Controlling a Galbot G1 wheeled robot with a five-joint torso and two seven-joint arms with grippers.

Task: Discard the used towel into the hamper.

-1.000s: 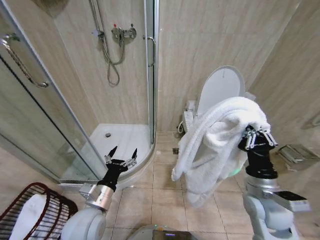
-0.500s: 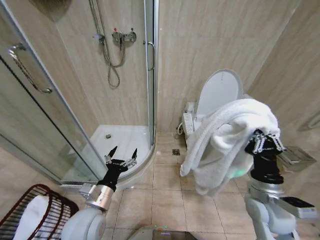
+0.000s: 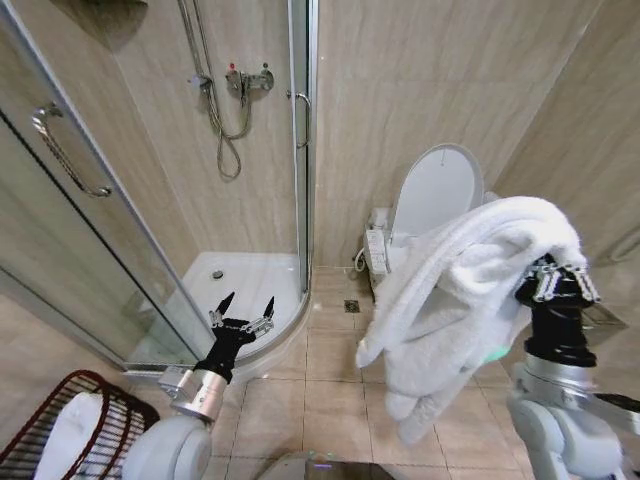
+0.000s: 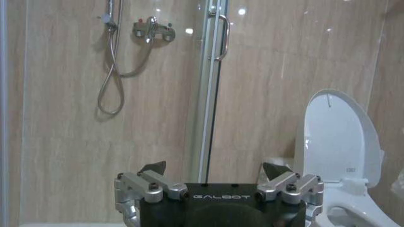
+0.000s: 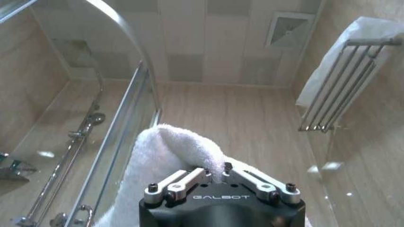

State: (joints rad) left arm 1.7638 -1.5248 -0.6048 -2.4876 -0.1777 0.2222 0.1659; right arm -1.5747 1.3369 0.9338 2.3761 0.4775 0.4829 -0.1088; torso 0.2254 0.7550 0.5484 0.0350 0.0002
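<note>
The used towel (image 3: 460, 295), white and thick, hangs in folds from my right gripper (image 3: 558, 280), which is raised at the right in front of the toilet. In the right wrist view the gripper (image 5: 213, 174) is shut on a fold of the towel (image 5: 167, 151). The hamper (image 3: 112, 418), a dark red-brown wire basket, stands on the floor at the lower left corner with something white (image 3: 58, 440) inside it. My left gripper (image 3: 241, 318) is held low at the left, open and holding nothing, pointing at the shower; its fingers (image 4: 153, 168) stand wide apart.
A glass shower enclosure (image 3: 300, 150) with a curved white tray (image 3: 240, 280) takes up the left and centre. A white toilet (image 3: 435, 195) with its lid up stands behind the towel. A wall rack (image 5: 334, 90) carries another white towel. The floor is tan tile (image 3: 320, 400).
My right gripper has carried the towel to the right and a little lower in the head view. The whole picture has shifted slightly. The left arm has not moved.
</note>
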